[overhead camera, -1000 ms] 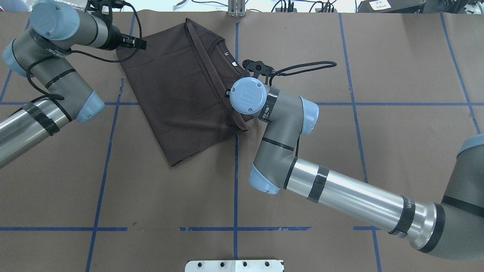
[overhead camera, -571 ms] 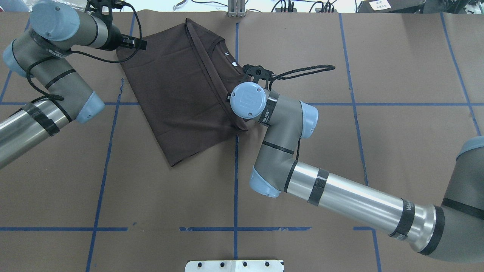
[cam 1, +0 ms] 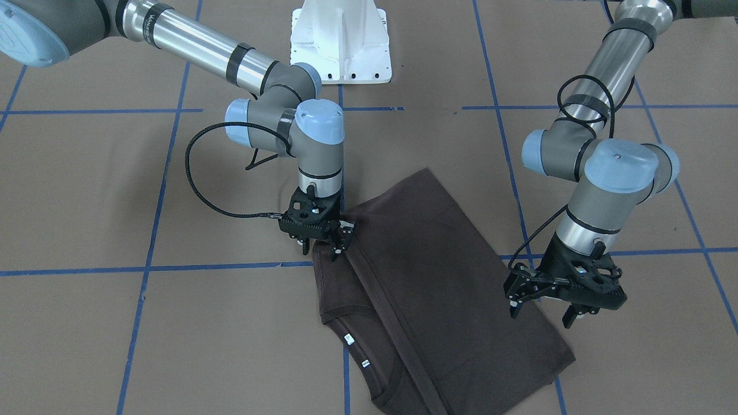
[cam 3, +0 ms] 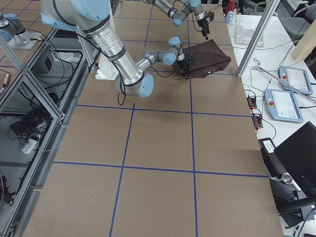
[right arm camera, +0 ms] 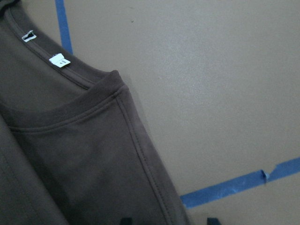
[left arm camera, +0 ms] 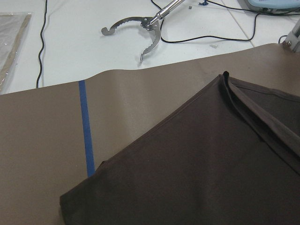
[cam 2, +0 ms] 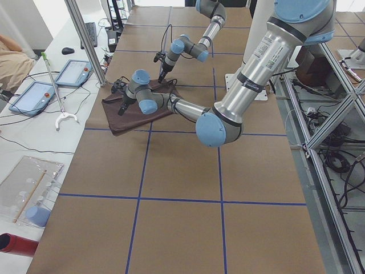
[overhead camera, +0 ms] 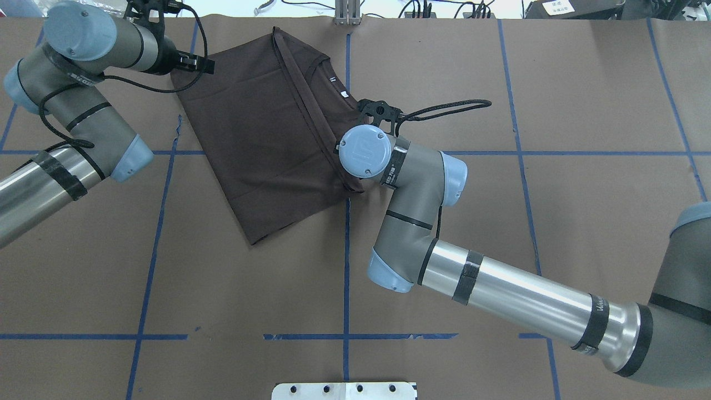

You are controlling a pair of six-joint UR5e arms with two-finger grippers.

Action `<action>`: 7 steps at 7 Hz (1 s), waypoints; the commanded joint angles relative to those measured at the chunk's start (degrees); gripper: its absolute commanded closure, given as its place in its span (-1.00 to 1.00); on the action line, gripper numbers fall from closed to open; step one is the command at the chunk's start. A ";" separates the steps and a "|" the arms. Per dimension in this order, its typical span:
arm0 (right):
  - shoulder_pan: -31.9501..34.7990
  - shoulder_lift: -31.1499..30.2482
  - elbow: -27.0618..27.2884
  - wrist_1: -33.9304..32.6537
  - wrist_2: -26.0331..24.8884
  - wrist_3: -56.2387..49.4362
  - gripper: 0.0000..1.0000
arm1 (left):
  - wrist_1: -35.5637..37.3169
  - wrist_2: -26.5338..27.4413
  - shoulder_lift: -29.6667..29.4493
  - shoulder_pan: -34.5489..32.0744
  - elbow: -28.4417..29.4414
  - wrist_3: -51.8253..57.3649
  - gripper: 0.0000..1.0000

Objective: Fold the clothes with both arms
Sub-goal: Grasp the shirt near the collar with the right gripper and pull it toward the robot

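The dark brown T-shirt [cam 1: 438, 288] lies folded on the brown table, collar and white neck tags [cam 1: 348, 339] toward the far edge; it also shows in the overhead view [overhead camera: 261, 128]. My right gripper [cam 1: 320, 249] points down at the shirt's shoulder edge near the collar. The right wrist view shows its two fingertips apart, straddling that hem [right arm camera: 140, 154]. My left gripper [cam 1: 542, 314] is open, well above the shirt's opposite side edge. The left wrist view shows the shirt's corner [left arm camera: 211, 164] but no fingers.
The white pedestal base [cam 1: 340, 40] stands at the robot's side of the table. Blue tape lines cross the brown surface. Beyond the far edge lie a metal grabber tool [left arm camera: 145, 26], cables and tablets [cam 2: 34, 94]. A metal post [cam 2: 85, 40] stands there.
My right wrist has shifted a little toward the robot's side along the shirt's edge. The left arm and the shirt have barely moved.
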 commanded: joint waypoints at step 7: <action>-6.51 -12.73 24.65 -8.81 -1.20 3.55 1.00 | -0.07 -0.16 -0.09 2.02 -0.51 -0.54 -1.00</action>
